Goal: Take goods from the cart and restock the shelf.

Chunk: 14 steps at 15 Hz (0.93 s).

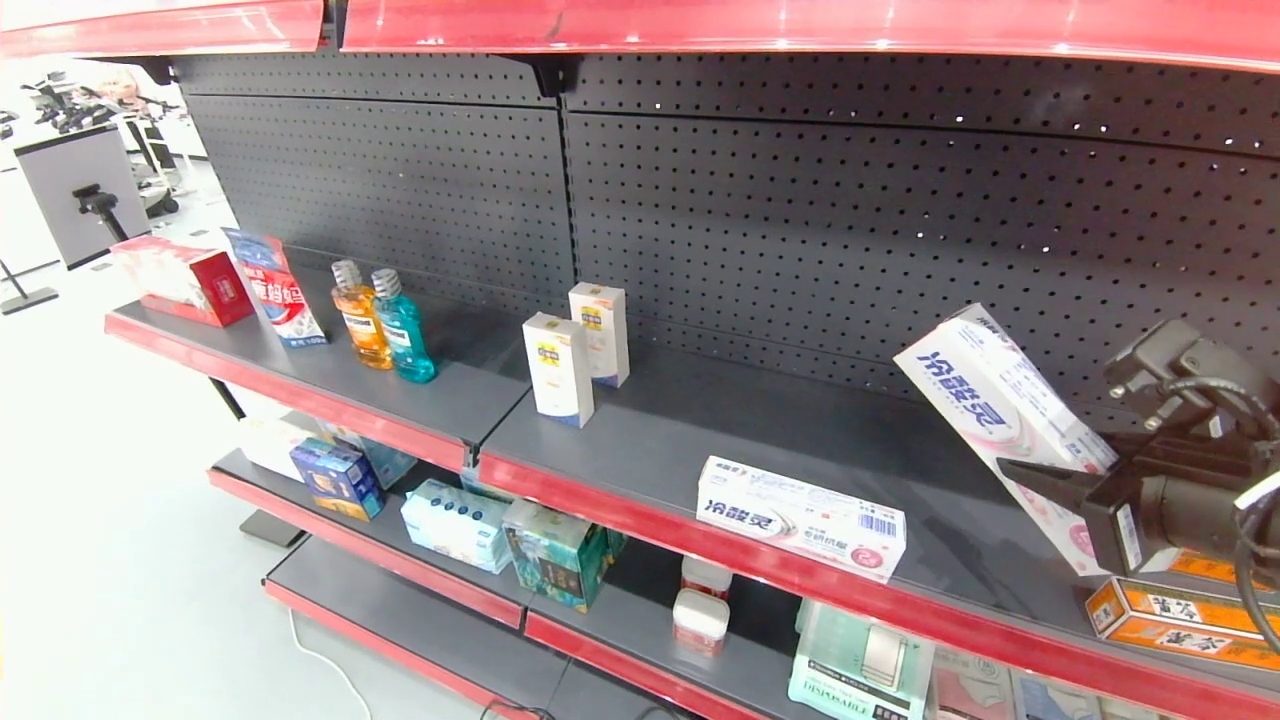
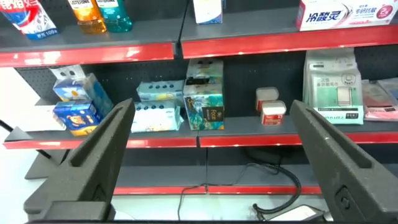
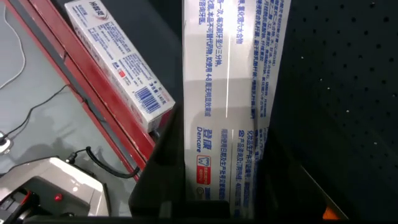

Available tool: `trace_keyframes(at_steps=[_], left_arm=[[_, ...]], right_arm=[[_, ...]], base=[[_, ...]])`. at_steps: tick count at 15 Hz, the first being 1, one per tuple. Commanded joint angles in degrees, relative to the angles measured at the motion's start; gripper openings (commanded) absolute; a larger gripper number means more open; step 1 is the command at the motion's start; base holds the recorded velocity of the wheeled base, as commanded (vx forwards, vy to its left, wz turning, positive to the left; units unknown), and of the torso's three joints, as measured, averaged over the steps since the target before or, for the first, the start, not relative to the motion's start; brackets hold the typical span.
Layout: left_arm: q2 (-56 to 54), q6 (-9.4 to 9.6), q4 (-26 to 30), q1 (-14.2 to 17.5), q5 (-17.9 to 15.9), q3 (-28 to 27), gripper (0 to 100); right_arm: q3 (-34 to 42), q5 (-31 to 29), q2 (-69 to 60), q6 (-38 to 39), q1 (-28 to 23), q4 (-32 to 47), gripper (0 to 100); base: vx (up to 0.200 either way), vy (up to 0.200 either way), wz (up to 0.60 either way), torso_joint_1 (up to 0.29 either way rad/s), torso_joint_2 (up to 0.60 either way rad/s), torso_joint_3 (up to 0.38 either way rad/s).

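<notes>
Your right gripper [image 1: 1040,472] is clamping its jaws on the white-and-pink cardboard toothpaste box [image 1: 985,390], long axis leaning toward ten o'clock over the grey metal shelf [image 1: 760,420]; your left gripper [image 2: 211,107] is gaping open.

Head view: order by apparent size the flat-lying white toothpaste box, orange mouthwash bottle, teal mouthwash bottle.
Largest: flat-lying white toothpaste box. Then orange mouthwash bottle and teal mouthwash bottle: alike, not ranked.

- Retail shop aisle: tiered metal shelves [image 1: 720,420] edged with red front strips [image 1: 300,398].
- Dark perforated back panel [image 1: 800,200] behind the shelves.
- Packaged goods face outward: mouthwash bottles [image 1: 403,330], a toothpaste box [image 1: 800,517], tissue packs [image 1: 455,520].
</notes>
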Motion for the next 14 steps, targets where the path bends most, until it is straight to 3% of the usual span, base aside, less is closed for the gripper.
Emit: trace_keyframes(at_steps=[1,3,6,8,14], left_arm=[[0.0,0.08,0.0,-0.1,-0.1,0.0,100],[0.0,-0.01,0.0,0.0,0.0,0.0,100],[0.0,-4.05,-0.5,0.0,0.2,0.4,100],[0.0,-6.78,-7.4,0.0,0.2,3.2,100],[0.0,-6.95,-7.8,0.0,0.1,2.4,100]], right_arm=[[-1.2,0.4,4.7,-1.4,0.1,-0.4,0],[-3.3,0.7,9.5,-2.4,1.2,-0.5,0],[-4.7,1.8,13.5,-2.4,2.0,-1.3,0],[-4.8,3.4,15.7,-2.7,2.0,-2.1,0],[-5.5,3.2,15.5,-2.8,2.0,-2.1,0]], base=[[0.0,0.0,0.0,0.0,0.0,0.0],[0.0,0.0,0.0,0.0,0.0,0.0],[0.0,0.0,0.0,0.0,0.0,0.0],[0.0,0.0,0.0,0.0,0.0,0.0],[0.0,0.0,0.0,0.0,0.0,0.0]])
